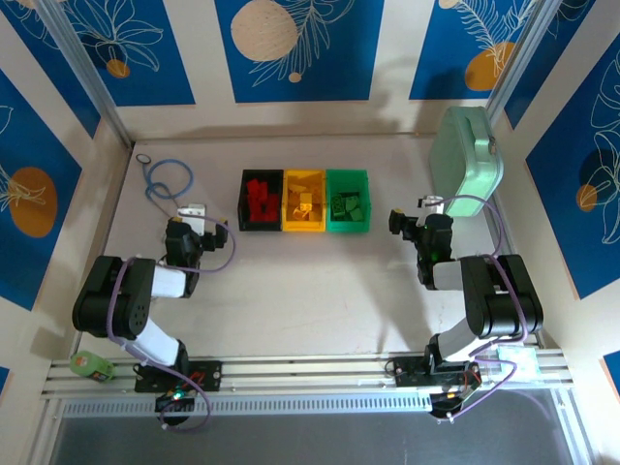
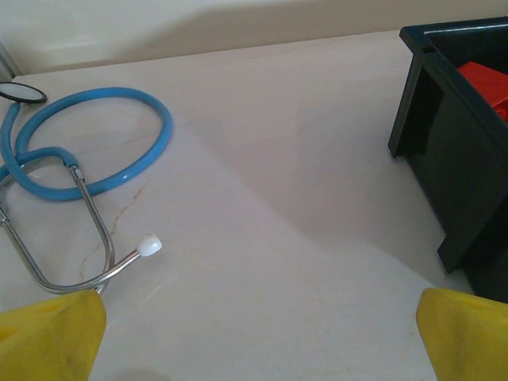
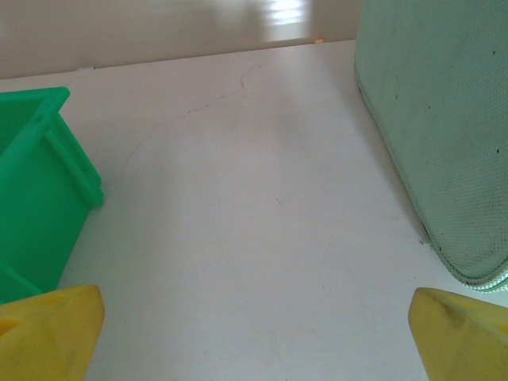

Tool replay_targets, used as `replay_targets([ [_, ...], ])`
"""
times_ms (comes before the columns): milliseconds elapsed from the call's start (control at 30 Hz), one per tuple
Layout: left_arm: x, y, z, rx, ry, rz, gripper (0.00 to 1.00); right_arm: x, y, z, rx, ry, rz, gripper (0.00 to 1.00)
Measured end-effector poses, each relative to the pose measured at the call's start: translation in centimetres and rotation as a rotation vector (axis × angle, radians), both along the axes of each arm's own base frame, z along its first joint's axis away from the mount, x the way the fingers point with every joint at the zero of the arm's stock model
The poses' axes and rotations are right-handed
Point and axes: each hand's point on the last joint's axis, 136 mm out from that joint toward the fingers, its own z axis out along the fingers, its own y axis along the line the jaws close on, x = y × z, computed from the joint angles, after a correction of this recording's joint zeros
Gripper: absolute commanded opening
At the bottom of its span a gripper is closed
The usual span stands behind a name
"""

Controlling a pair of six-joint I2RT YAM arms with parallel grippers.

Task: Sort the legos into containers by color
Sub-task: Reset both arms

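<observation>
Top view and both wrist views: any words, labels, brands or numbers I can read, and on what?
No readable text.
Black bin, yellow bin, green bin: no labels visible.
Case: plain, no brand visible.
Stethoscope: no marking visible.
Green object by the left arm's base: too small to tell.

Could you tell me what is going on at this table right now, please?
Two robot arms are sorting legos by colour, and the job looks finished. The red legos lie in the black bin, the yellow legos in the yellow bin and the green legos in the green bin. I can see no loose bricks on the table. The left gripper and the right gripper are both open and empty, one on either side of the bins.
</observation>
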Motion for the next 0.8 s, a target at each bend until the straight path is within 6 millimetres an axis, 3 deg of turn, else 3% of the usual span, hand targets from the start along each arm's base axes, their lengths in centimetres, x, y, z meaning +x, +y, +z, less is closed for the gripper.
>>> replay_targets([
  [800, 0.00, 0.00, 0.00, 0.000, 0.000, 0.000, 1.00, -0.09, 0.00, -0.24, 0.000, 0.011, 0.000, 0.99],
])
